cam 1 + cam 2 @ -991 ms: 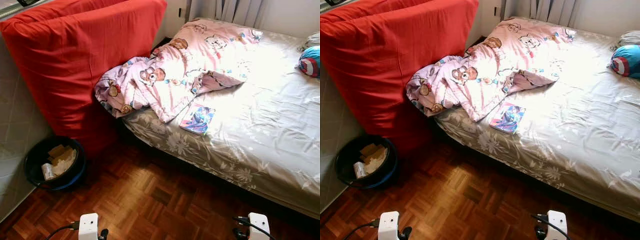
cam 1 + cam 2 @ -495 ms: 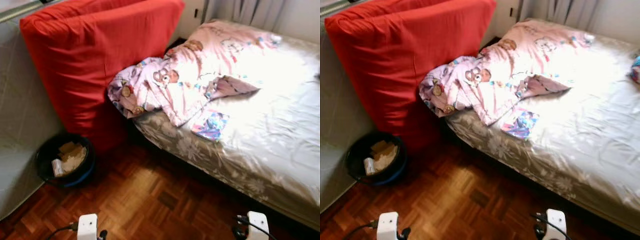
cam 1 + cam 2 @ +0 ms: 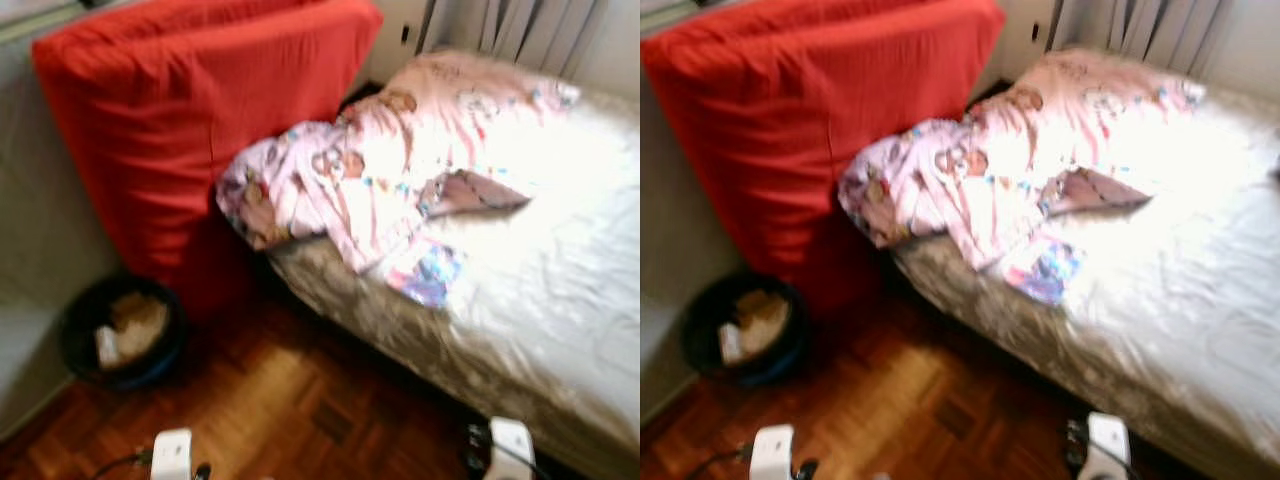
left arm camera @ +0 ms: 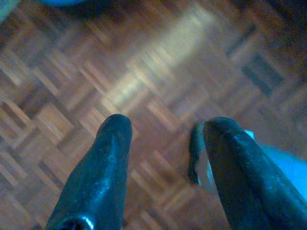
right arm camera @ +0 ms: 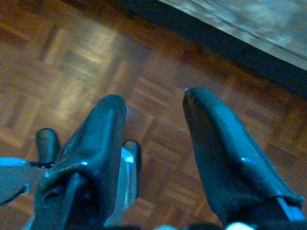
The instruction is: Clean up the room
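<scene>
I see a bed (image 3: pixel 560 330) with a pink blanket (image 3: pixel 370 170) bunched up at its near left corner. A small book (image 3: pixel 425 272) lies at the bed's front edge, just beside the blanket. A big red cushion (image 3: pixel 190 120) leans at the bed's left end. A dark bin (image 3: pixel 120 335) with paper in it sits on the wood floor (image 3: pixel 290 410) below the cushion. My left gripper (image 4: pixel 163 143) hangs over the floor, fingers apart, holding nothing. My right gripper (image 5: pixel 153 124) does too, near the bed's edge.

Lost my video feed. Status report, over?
Both claws, left and right, open, empty, over floor. Pink blanket crumpled on bed. Bin by red mattress.
</scene>
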